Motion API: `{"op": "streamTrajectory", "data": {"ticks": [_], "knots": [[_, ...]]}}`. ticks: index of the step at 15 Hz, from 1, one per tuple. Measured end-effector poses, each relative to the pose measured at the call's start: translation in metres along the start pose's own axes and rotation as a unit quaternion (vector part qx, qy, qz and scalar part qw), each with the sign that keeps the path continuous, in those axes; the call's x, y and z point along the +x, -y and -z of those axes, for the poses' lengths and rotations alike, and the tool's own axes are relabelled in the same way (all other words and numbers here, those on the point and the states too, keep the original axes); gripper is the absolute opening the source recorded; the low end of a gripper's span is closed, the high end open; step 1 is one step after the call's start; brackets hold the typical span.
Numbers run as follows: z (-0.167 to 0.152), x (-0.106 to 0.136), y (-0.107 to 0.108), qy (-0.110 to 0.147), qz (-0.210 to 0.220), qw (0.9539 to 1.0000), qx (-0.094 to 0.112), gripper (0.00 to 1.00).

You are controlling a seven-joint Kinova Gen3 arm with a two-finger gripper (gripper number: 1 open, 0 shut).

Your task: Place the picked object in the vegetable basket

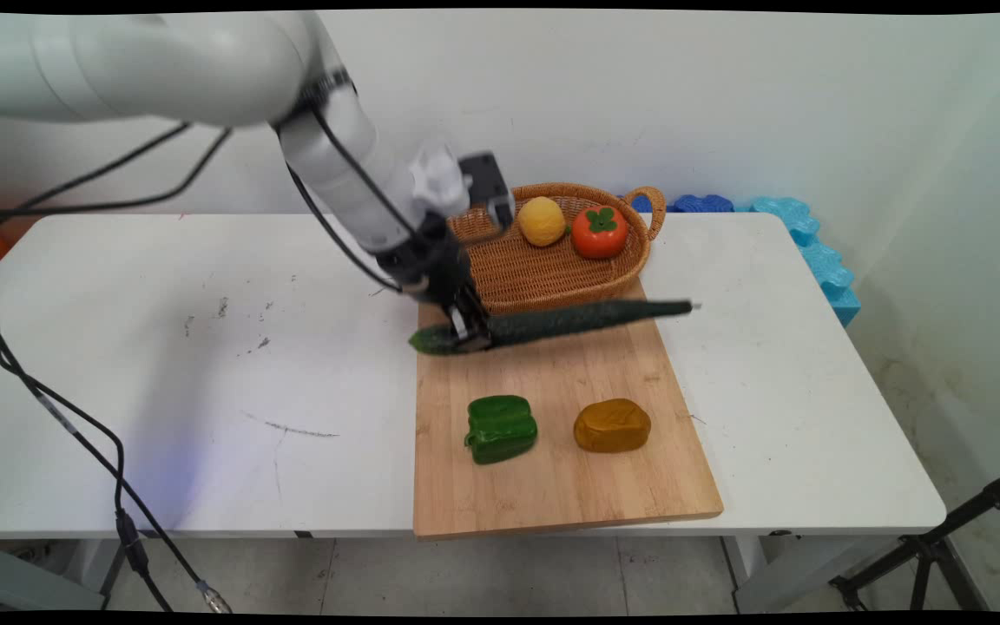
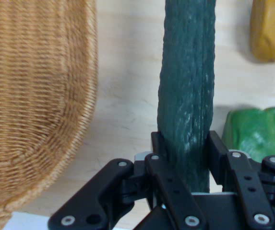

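There is one long dark green cucumber (image 1: 569,323), one green pepper (image 1: 501,428), one brown-yellow lump (image 1: 612,425), one yellow lemon (image 1: 542,220) and one orange-red fruit with a green leafy top (image 1: 599,232). There is one wooden board (image 1: 552,486) and one woven basket (image 1: 543,269) on the white table (image 1: 161,365). The lemon and the red fruit sit in the basket. The pepper and the lump lie side by side on the board, apart from each other. The arm reaches in from the upper left and bends down to the board's far left corner, just beside the basket. The gripper (image 1: 468,332) has its two fingers (image 2: 162,146) squeezed tight on the cucumber near its left end. The cucumber stretches out to the right across the board's far edge.
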Motion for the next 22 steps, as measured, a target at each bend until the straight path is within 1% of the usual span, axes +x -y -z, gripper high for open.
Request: {"op": "streamTrajectory", "data": {"ticks": [3, 5, 8, 10, 12, 15, 17, 19, 22], "knots": [[0.030, 0.011, 0.008, -0.016, 0.019, 0.9997, 0.002, 0.00], [0.052, 0.021, 0.019, -0.029, 0.036, 0.9989, 0.008, 0.00], [0.074, 0.031, 0.042, -0.043, 0.059, 0.9970, 0.026, 0.00], [0.079, 0.035, 0.058, -0.046, 0.075, 0.9953, 0.042, 0.00], [0.078, 0.037, 0.075, -0.045, 0.089, 0.9933, 0.058, 0.00], [0.066, 0.038, 0.098, -0.037, 0.112, 0.9898, 0.081, 0.00], [0.056, 0.038, 0.109, -0.033, 0.123, 0.9877, 0.091, 0.00], [0.040, 0.038, 0.122, -0.028, 0.139, 0.9848, 0.101, 0.00], [0.018, 0.040, 0.134, -0.029, 0.155, 0.9816, 0.107, 0.00]]}}
